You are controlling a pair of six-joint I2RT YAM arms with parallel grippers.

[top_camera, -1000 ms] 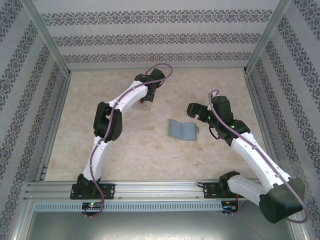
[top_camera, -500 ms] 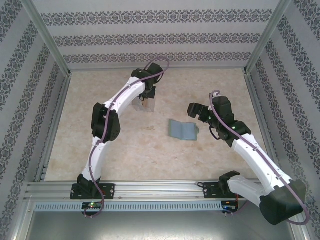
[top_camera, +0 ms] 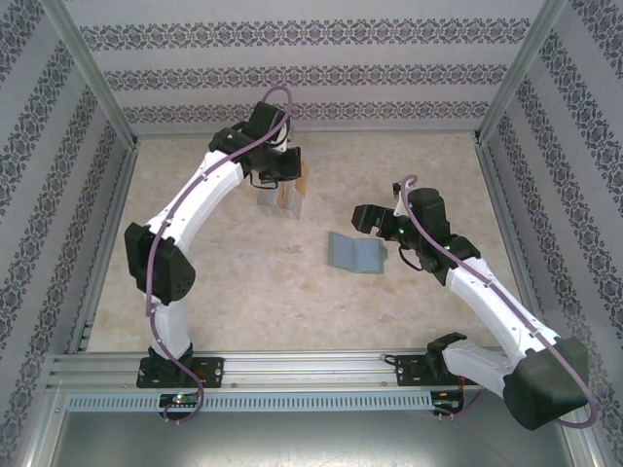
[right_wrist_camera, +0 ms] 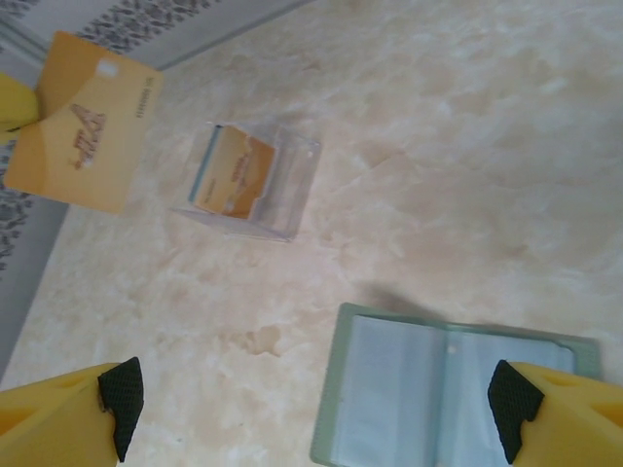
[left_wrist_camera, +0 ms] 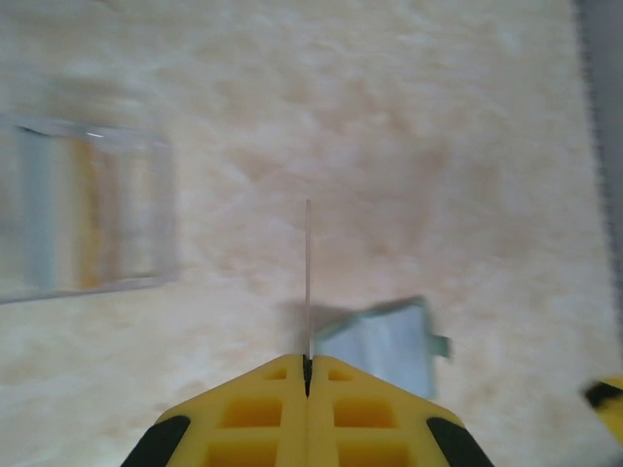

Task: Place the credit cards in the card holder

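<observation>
My left gripper [top_camera: 285,173] is shut on an orange-yellow credit card [right_wrist_camera: 83,122] and holds it in the air above the clear stand. In the left wrist view the card [left_wrist_camera: 308,282] shows edge-on as a thin line rising from the closed yellow fingers [left_wrist_camera: 263,399]. The sage-green card holder [top_camera: 357,253] lies open like a book on the table, its clear pockets up [right_wrist_camera: 458,399]. My right gripper [right_wrist_camera: 316,397] hovers near the holder's far edge, open wide with nothing between its fingers, also seen from the top [top_camera: 368,222].
A clear plastic stand [right_wrist_camera: 248,180] [top_camera: 277,201] with more cards in it sits on the table below the left gripper and at the left in the left wrist view [left_wrist_camera: 88,214]. Patterned walls and metal posts enclose the beige marbled table [top_camera: 243,272].
The left gripper has risen out of the clear stand with the orange card and its arm has swung back and left. The right gripper has shifted a little left towards the card holder.
</observation>
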